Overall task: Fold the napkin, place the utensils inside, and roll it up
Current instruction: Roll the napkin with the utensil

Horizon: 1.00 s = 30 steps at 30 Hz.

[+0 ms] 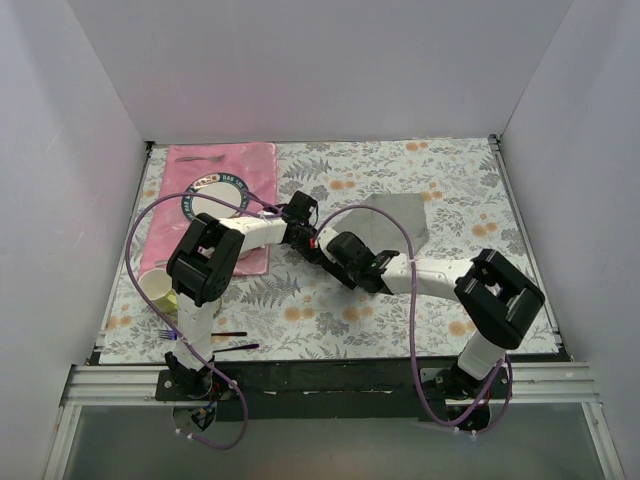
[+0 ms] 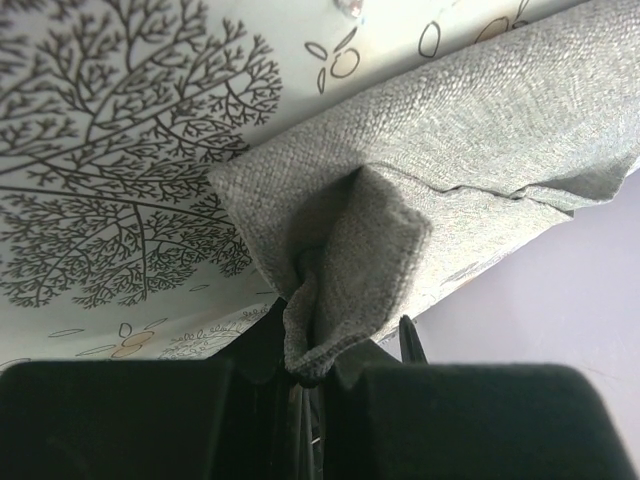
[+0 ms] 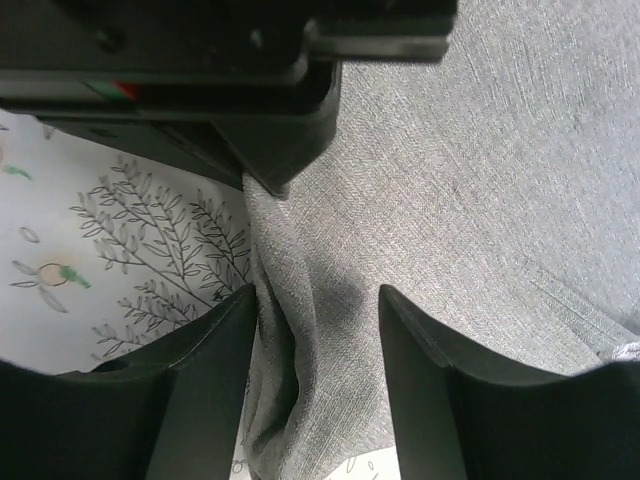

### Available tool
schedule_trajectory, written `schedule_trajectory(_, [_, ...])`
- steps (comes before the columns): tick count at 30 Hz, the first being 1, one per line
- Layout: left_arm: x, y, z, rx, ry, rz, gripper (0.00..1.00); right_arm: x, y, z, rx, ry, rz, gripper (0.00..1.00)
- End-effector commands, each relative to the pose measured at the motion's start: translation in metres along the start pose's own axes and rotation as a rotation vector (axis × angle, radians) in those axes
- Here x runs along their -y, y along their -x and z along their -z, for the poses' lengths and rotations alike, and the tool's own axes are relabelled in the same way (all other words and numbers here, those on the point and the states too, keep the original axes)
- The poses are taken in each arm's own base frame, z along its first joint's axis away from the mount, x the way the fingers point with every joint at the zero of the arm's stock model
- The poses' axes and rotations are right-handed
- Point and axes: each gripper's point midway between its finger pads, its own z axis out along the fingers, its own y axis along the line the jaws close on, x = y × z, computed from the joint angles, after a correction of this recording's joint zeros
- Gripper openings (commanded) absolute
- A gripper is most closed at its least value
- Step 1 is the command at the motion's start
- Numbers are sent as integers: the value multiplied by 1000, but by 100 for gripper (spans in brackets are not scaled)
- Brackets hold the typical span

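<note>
The grey napkin lies creased on the floral table, right of centre. My left gripper is shut on the napkin's near-left corner and holds it lifted; in the left wrist view the cloth bunches into the closed jaws. My right gripper is open right beside it, its jaws astride a raised fold of the napkin in the right wrist view, with the left gripper just above. The orange-tan wooden utensil is out of view.
A pink placemat with a dark-rimmed plate lies at the back left. A paper cup stands by the left arm. A purple-handled fork and thin black utensils lie near the front left edge.
</note>
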Motion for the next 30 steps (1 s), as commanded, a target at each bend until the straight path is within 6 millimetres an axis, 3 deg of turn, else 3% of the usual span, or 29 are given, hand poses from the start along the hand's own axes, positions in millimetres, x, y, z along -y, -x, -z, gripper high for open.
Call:
schedule_trajectory(1, [5, -6, 8, -33, 3, 56, 0, 10, 1, -7, 28, -105, -5, 56])
schedule_trajectory(8, [5, -2, 10, -30, 1, 48, 0, -10, -2, -13, 26, -5, -16, 22])
schedule_trajectory(11, [8, 0, 12, -20, 8, 29, 0, -22, -3, -10, 21, 72, -40, 16])
schedule_trajectory(15, [10, 2, 14, -19, 9, -9, 9, -40, -7, -9, 10, 223, -109, 3])
schedule_trajectory(22, [30, 19, 35, 87, 2, -172, 47, -39, -11, -3, 6, 471, -330, 1])
schedule_trajectory(23, [33, 20, 39, 96, -8, -189, 50, -30, -14, -5, 4, 484, -376, 1])
schedule_trajectory(30, [46, 16, 71, 156, -78, -312, 57, -34, -30, -5, -41, 769, -549, 1])
